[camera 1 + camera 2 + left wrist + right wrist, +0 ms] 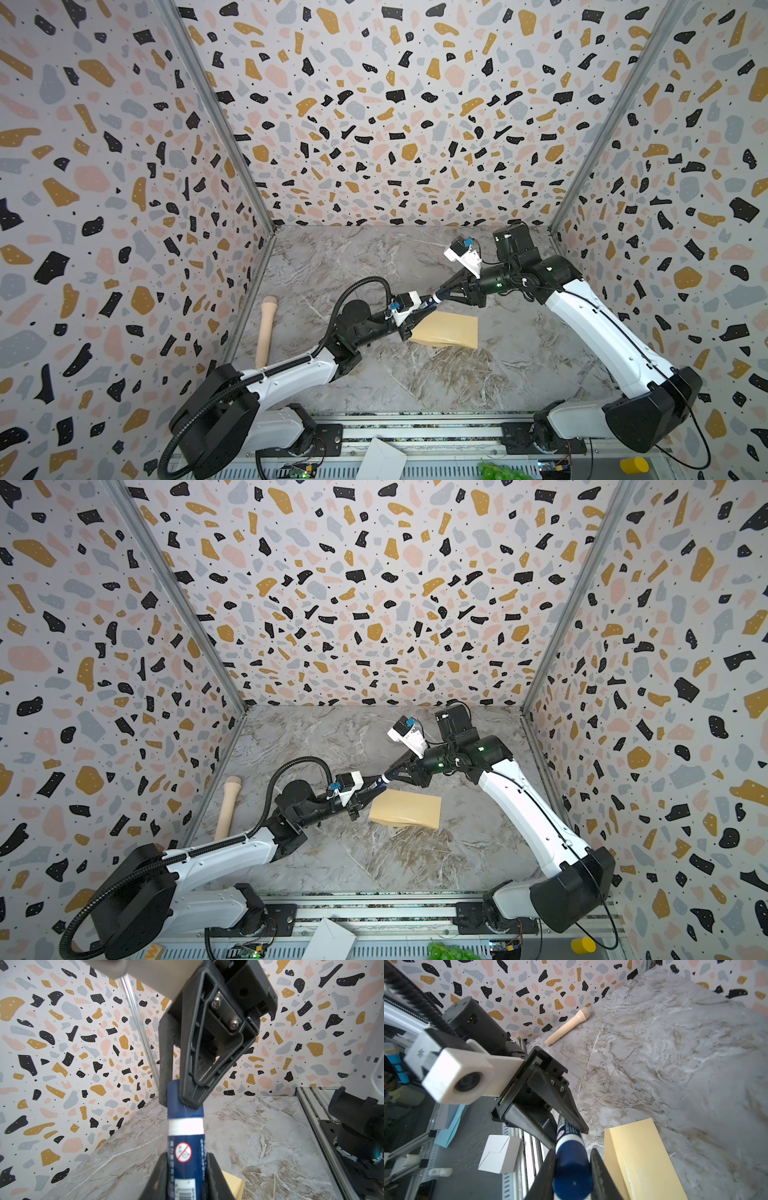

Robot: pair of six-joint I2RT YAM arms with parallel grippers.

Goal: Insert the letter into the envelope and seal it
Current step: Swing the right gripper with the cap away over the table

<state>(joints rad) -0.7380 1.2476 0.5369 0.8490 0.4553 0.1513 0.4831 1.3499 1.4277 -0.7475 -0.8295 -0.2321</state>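
Tan kraft-paper rectangular envelope (446,330) lies on the grey veined marble-look tabletop (374,270), near centre. In both top views its long axis runs roughly left-right, with the right end a bit closer to the front rail. It is matte and smooth, with a pale crease across one face in the right wrist view. Can't tell which way the flap points, or what's inside.

Dark-blue cylindrical glue stick (430,301) with a white band is held high in the air above the tabletop, its axis in line with both arms. Left gripper (187,1157) pinches the labelled body. Right gripper (572,1152) pinches the plain blue cap end. Both finger pairs are clamped on the tube.

Beige rod with a knobbed end (266,328) lies along the left wall. White folded paper (382,457) sits on the front rail.
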